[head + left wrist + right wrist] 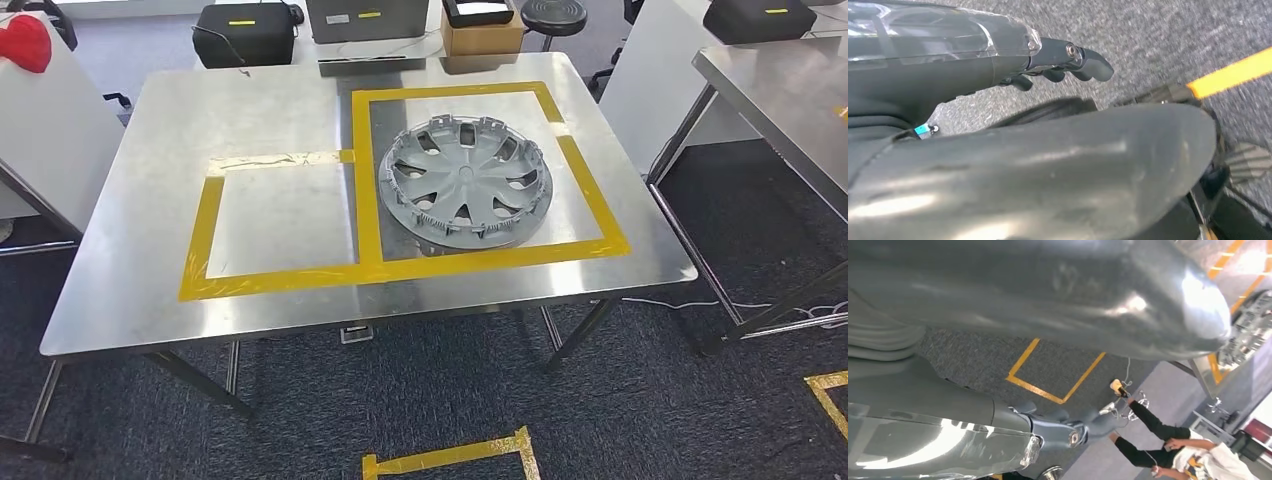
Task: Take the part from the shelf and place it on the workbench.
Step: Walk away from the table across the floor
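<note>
grey round spoked plastic part (pixel 465 186) flat on brushed steel table (pixel 150 200), inside yellow tape, well apart from both hands; left hand (pixel 1068 62) and right hand (pixel 1068 432) empty, fingers loosely apart over speckled carpet.

You see a brushed, shiny metal workbench (pixel 290 110), a matt grey plastic hubcap (pixel 465 183), and rough dark carpet (pixel 420 400)

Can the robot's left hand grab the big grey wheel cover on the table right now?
Probably not yet. The left hand hangs low over the carpet, holding nothing, while the wheel cover lies up on the workbench. Nothing blocks it; the arm would have to lift and reach.
</note>
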You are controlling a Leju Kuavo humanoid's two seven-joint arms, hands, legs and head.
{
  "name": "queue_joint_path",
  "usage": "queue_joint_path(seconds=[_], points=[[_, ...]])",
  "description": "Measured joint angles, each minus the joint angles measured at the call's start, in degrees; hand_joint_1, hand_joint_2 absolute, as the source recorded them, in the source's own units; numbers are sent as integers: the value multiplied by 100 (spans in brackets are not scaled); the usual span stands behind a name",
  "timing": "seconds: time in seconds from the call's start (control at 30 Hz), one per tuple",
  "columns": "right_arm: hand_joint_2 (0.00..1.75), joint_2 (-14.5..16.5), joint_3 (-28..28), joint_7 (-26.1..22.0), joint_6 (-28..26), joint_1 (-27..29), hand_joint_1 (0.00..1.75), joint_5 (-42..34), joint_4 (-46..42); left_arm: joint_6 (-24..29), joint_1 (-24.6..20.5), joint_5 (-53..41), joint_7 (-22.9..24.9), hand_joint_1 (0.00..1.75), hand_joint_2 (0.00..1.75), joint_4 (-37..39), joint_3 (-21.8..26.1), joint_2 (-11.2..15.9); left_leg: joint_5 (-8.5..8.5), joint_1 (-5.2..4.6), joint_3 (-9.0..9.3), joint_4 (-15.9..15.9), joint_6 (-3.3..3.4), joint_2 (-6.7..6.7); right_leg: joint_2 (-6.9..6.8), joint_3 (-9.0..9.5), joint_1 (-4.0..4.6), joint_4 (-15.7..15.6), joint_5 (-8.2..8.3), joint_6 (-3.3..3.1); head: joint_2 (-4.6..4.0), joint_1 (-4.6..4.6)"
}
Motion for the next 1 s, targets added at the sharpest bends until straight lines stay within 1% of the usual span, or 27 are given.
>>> queue_joint_path(seconds=[0.03,0.07,0.1,0.13,0.2,0.23,0.27,0.3,0.33,0.37,0.4,0.43,0.47,0.5,0.57,0.6,0.63,0.7,0.73,0.77,0.8,0.83,0.87,0.9,0.93,0.97,1.0], points=[[0,2,-1,-9,3,1,0,-2,2,0,-2,4,0,0,0,0,0,-1,45,4,-41,-10,43,4,5,-7,-11,-10,21,31,0,1],[0,8,-1,-10,6,3,0,-8,5,1,-3,6,0,0,0,0,0,-1,104,7,-90,-17,93,8,9,-36,-18,21,-46,57,0,10],[0,16,-1,-15,12,3,0,-19,8,3,-6,7,-1,0,0,0,0,-2,172,9,-153,-29,138,14,11,-90,-25,153,-220,78,0,29],[0,28,0,-27,21,0,0,-33,13,5,-9,9,-1,0,0,0,0,-4,243,4,-231,-38,173,19,11,-172,-31,407,-493,94,0,51],[0,68,5,-83,40,-17,0,-77,29,10,-9,13,-3,0,0,0,0,-8,377,-36,-398,-33,218,16,11,-339,-28,1138,-1044,112,0,91],[0,100,16,-129,48,-31,0,-109,45,11,-8,15,-4,0,0,0,0,-8,444,-60,-484,-29,230,13,11,-366,-25,1437,-1166,107,0,103],[0,139,33,-179,52,-50,0,-146,67,13,-7,18,-4,0,0,0,0,-7,510,-86,-570,-26,239,9,11,-312,-17,1569,-1145,87,0,114],[0,179,56,-236,56,-72,0,-189,95,14,-6,20,-4,0,0,1,0,-4,573,-110,-650,-23,242,3,12,-160,-4,1490,-1015,52,0,128],[0,213,82,-290,61,-92,0,-231,125,15,-7,21,-4,0,0,1,0,-2,632,-133,-717,-22,243,-6,13,84,18,1202,-844,2,0,144],[0,236,106,-346,67,-113,0,-274,159,15,-8,24,-4,0,0,-1,0,-7,686,-150,-768,-21,239,-14,12,394,50,760,-736,-72,0,158],[0,251,134,-406,76,-133,0,-322,198,15,-9,24,-3,0,0,-1,0,-12,735,-167,-803,-19,226,-21,9,693,78,293,-701,-139,0,167],[0,264,163,-470,92,-155,0,-371,243,15,-11,25,-3,0,0,-2,0,-18,782,-172,-825,-19,201,-25,7,904,106,-58,-712,-186,0,167],[0,279,199,-535,117,-179,0,-426,296,15,-12,25,-2,0,0,-2,0,-23,827,-163,-838,-21,170,-25,6,1021,131,-273,-746,-223,0,165],[0,298,241,-599,157,-207,0,-491,363,15,-12,25,-1,0,0,-2,0,-22,873,-150,-848,-29,131,-26,5,1048,149,-349,-731,-235,0,171],[0,359,364,-735,266,-278,0,-673,532,15,-10,25,1,0,0,-2,0,-17,868,-127,-903,-8,61,-27,-12,984,149,-421,-593,-269,0,198],[0,395,445,-812,314,-313,0,-771,630,15,-9,25,2,0,0,-2,0,-16,727,-124,-961,81,29,-23,-25,924,140,-462,-506,-292,0,199],[0,435,532,-889,348,-339,0,-859,728,15,-9,26,2,0,0,-2,0,-14,484,-120,-1036,263,0,-12,-38,843,122,-495,-419,-307,0,186],[0,511,689,-1005,389,-368,0,-983,913,15,-9,27,2,0,0,-2,0,-9,-96,-84,-1184,885,-62,13,-48,646,111,-479,-277,-321,0,141],[0,546,761,-1039,416,-390,0,-1035,999,15,-9,27,2,0,0,-2,0,-5,-242,-63,-1219,1206,-93,22,-51,539,104,-455,-211,-313,0,121],[0,583,840,-1075,454,-420,0,-1092,1091,15,-9,27,2,0,0,-2,0,1,-240,-42,-1200,1427,-120,26,-51,429,97,-424,-148,-303,0,101],[0,627,930,-1124,499,-465,0,-1157,1198,15,-10,27,2,0,0,-2,0,7,-102,-24,-1103,1481,-142,29,-50,317,90,-384,-92,-286,0,77],[0,679,1034,-1195,546,-519,0,-1231,1328,15,-11,27,2,0,0,-2,0,10,93,-9,-918,1348,-160,32,-49,207,81,-335,-45,-265,0,54],[0,737,1153,-1289,594,-582,0,-1313,1487,15,-14,27,2,0,0,-2,0,14,228,4,-645,1033,-170,30,-47,110,73,-274,-6,-238,0,31],[0,801,1276,-1392,639,-653,0,-1393,1652,15,-20,26,2,0,0,-2,-1,15,237,4,-330,604,-170,22,-45,24,67,-205,25,-208,0,10],[0,860,1396,-1513,696,-733,0,-1473,1829,16,-27,25,2,0,0,-2,-1,16,169,-2,-80,229,-146,17,-43,-36,65,-149,55,-175,0,2],[0,918,1522,-1644,757,-826,0,-1554,2021,16,-34,23,2,0,0,-2,-1,18,69,-15,83,-46,-109,11,-40,-70,61,-112,90,-140,0,-1],[0,968,1647,-1774,816,-927,0,-1625,2215,17,-37,21,2,0,0,-2,-1,20,6,-33,142,-177,-61,9,-36,-86,57,-109,135,-103,0,-3]])
